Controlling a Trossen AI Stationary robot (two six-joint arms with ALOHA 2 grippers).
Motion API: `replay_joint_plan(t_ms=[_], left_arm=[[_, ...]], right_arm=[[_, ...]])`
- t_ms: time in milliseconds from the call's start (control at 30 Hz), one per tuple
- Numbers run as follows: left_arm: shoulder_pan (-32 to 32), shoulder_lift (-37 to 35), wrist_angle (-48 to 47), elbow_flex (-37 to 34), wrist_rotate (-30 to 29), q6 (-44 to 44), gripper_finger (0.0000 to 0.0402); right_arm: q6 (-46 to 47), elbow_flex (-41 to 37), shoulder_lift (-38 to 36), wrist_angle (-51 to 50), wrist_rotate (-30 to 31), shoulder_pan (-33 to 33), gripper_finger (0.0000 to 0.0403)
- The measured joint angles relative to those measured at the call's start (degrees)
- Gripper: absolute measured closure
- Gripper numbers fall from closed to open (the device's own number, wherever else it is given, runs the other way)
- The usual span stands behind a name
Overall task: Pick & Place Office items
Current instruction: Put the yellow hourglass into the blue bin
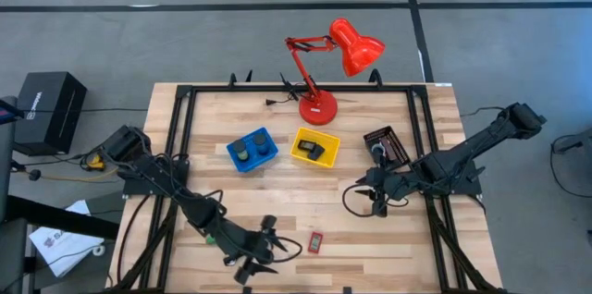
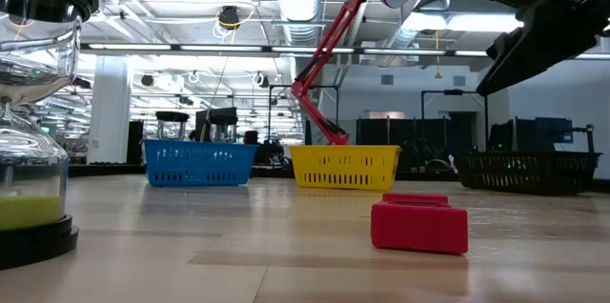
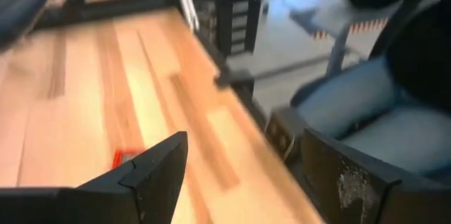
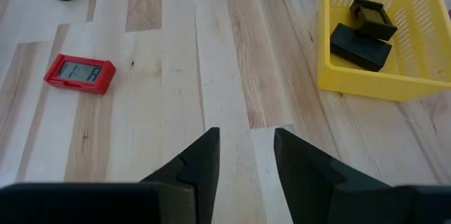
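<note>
The left gripper (image 1: 262,259) is hovering low near the front edge of the wooden surface (image 1: 277,192), its jaws standing spread wide with nothing between them. In the left wrist view the fingers (image 3: 151,175) are framing bare wood, with the red rectangle (image 3: 127,157) peeking out just past one of them.

The right gripper (image 1: 368,194) is hanging over the right half of the surface, its jaws standing partly apart and gripping nothing; the right wrist view is showing only planks in the narrow gap between its fingers (image 4: 201,160).

The red rectangle (image 1: 315,241) is lying flat between the two grippers, near the front edge and just beside the left one, its display facing up and its long axis running roughly front to back.

Two dark blocks (image 4: 363,30) are sitting inside the yellow tray (image 1: 314,147). Two hourglasses with black round caps (image 1: 252,149) are resting in the blue tray (image 1: 231,157) beside it.
</note>
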Motion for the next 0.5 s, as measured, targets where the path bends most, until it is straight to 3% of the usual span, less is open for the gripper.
replay_joint_plan(t_ms=[167, 500], left_arm=[[-0.1, 0.0, -1.76, 0.0, 4.21, -1.01, 0.0128], [-0.1, -0.02, -14.17, -0.02, 4.54, -11.3, 0.0128]], right_arm=[[-0.02, 0.0, 0.0, 0.0, 0.0, -0.02, 0.0276], [-0.02, 0.0, 0.0, 0.0, 0.0, -0.02, 0.0276]])
